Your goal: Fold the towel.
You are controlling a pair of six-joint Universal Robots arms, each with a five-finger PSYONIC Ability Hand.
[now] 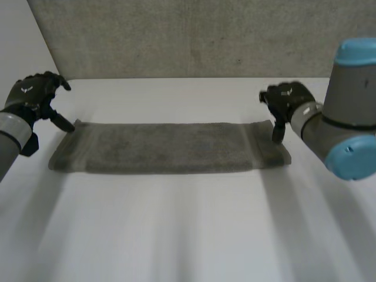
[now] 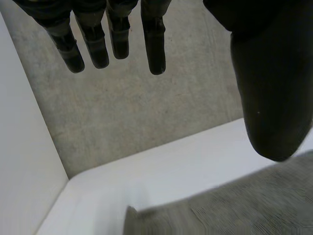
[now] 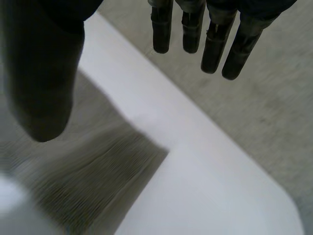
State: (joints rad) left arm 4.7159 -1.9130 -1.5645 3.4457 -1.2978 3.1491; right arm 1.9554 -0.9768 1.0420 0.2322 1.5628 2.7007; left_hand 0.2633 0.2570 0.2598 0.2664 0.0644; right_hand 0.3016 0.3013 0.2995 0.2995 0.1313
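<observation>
A grey towel (image 1: 167, 147) lies flat as a long folded strip across the white table (image 1: 188, 229). My left hand (image 1: 36, 94) hovers just off the towel's far left corner, open, its thumb (image 2: 271, 93) above the cloth's edge (image 2: 230, 210) and its fingers (image 2: 115, 41) straight, holding nothing. At the towel's far right corner my right hand (image 1: 286, 101) is open too; its thumb (image 3: 41, 83) hangs over the cloth corner (image 3: 98, 171) and its fingers (image 3: 210, 41) point past the table edge.
A grey wall (image 1: 194, 38) rises right behind the table's far edge. White table surface stretches broad in front of the towel. A white panel (image 2: 22, 147) borders the table on the left side.
</observation>
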